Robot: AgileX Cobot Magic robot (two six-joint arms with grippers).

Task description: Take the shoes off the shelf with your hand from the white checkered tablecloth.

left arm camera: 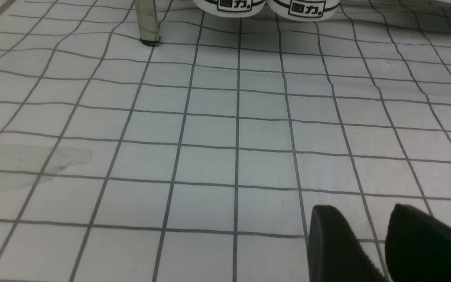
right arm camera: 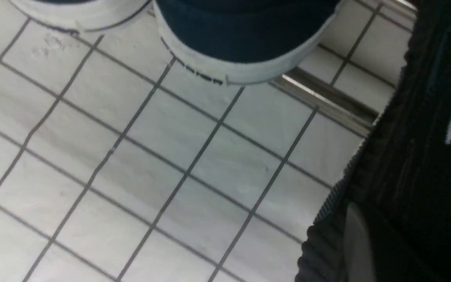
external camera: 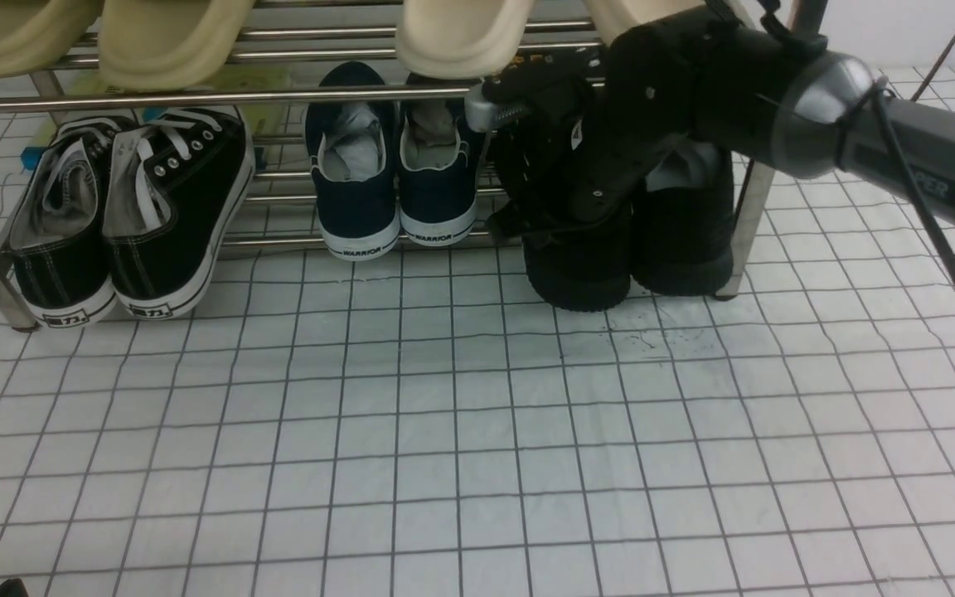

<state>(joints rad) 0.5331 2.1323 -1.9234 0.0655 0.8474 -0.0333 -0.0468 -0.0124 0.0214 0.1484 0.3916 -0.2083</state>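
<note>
The shoes (external camera: pixel 681 249), an all-black knit pair, stand heel-out at the right end of the chrome shelf (external camera: pixel 196 95), their soles on its lowest bars. My right gripper (external camera: pixel 564 207) reaches down into the left shoe (external camera: pixel 577 286) and is shut on it. In the right wrist view its grey finger pad (right arm camera: pixel 352 243) presses against the black knit side (right arm camera: pixel 417 156); the other finger is hidden. My left gripper (left arm camera: pixel 362 209) hovers low over bare cloth near the front left, open, with nothing between its fingers.
Black canvas sneakers with white soles (external camera: pixel 121 215) sit at the shelf's left, navy WARRIOR sneakers (external camera: pixel 395 182) in the middle. Cream slippers (external camera: pixel 171 33) rest on the tier above. A shelf leg (external camera: pixel 747 224) stands just right of the black pair.
</note>
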